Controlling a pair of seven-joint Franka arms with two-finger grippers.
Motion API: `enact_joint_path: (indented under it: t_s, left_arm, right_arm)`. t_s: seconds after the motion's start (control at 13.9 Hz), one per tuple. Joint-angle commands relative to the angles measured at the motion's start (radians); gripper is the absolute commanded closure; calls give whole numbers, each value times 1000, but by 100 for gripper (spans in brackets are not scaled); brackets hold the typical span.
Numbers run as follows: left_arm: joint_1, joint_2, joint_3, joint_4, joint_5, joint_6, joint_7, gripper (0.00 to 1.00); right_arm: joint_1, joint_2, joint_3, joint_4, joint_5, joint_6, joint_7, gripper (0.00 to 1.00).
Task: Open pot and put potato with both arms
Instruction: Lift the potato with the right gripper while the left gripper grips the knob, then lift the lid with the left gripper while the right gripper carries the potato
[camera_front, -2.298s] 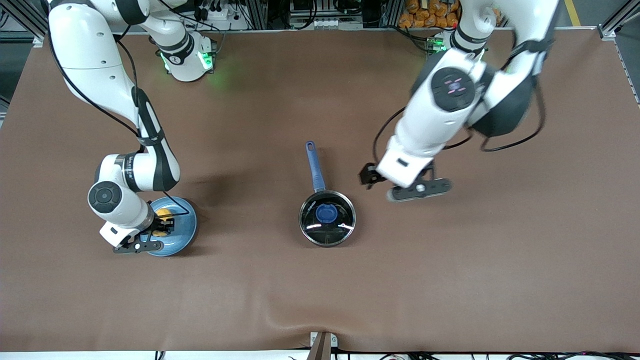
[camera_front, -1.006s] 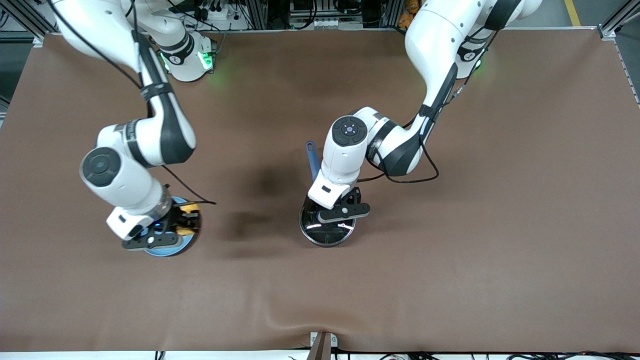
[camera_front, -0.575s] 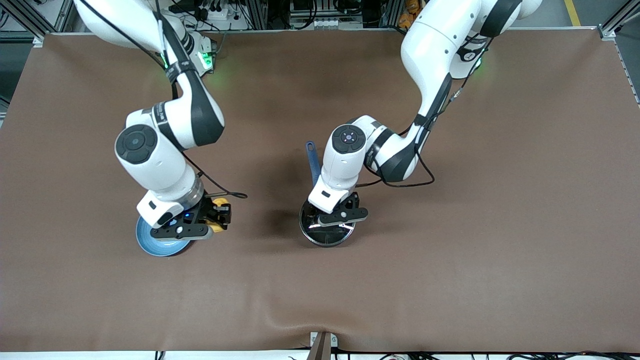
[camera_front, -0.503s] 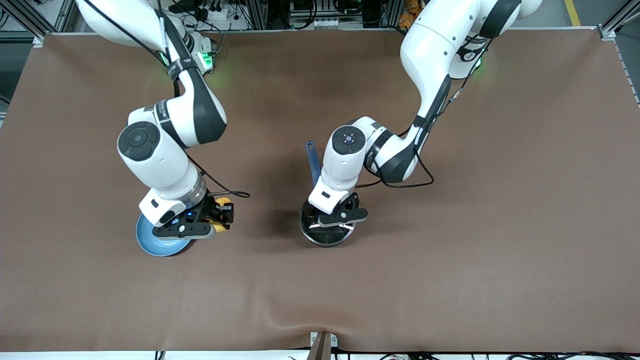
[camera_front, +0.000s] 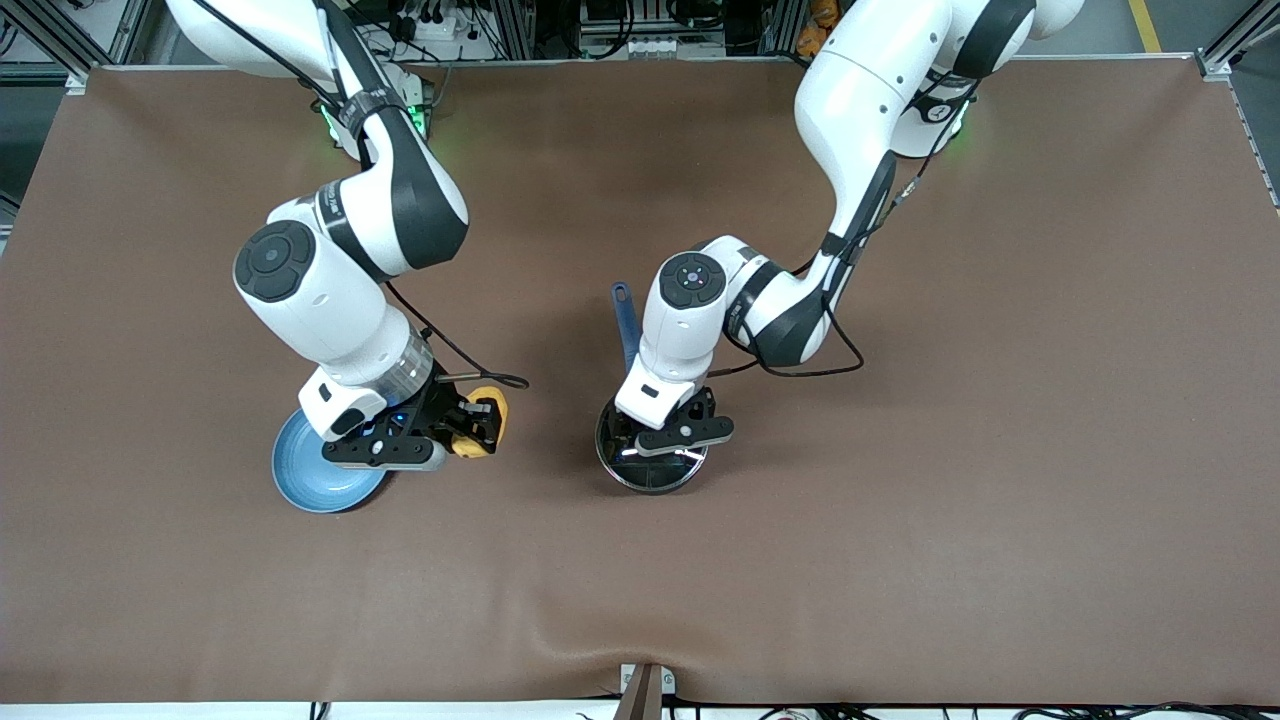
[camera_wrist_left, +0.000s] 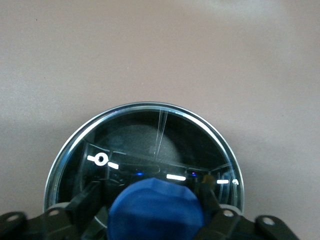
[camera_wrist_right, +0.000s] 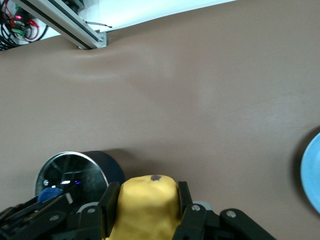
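Brown cloth (camera_front: 900, 520) covers the table, aluminium framing (camera_wrist_right: 65, 22) at its edge

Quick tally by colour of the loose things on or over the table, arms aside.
Blue: 1, the plate.
Yellow: 1, the potato, held in the right claw.
Black with blue: 1, the pot, lid on, left claw at its knob.
Total: 3.

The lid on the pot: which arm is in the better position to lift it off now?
The left arm. The left gripper is at the lid, its fingers on either side of the blue knob. The right gripper is shut on the potato over the table between the plate and the pot.
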Motion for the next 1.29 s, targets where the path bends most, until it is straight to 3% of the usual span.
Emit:
enact_joint_path:
  t_s: [0.0, 0.36, 0.79, 1.01, 1.22]
  left_arm:
    - [-11, -4, 11, 11, 22, -2, -53, 76]
    - [0, -44, 6, 11, 18, -85, -48, 81]
    - [70, -224, 3, -29, -4, -261, 24, 81]
    - [153, -315, 0, -90, -65, -321, 154, 80]
    - [222, -410, 0, -220, -76, -321, 286, 79]
  right_arm:
    - [13, 0, -6, 13, 37, -10, 16, 100]
    - [34, 11, -6, 19, 34, -2, 42, 100]
    - [63, 34, -6, 30, 31, 13, 50, 100]
    - [122, 116, -11, 131, -1, 11, 140, 100]
    - [159, 251, -14, 266, -36, 47, 177, 100]
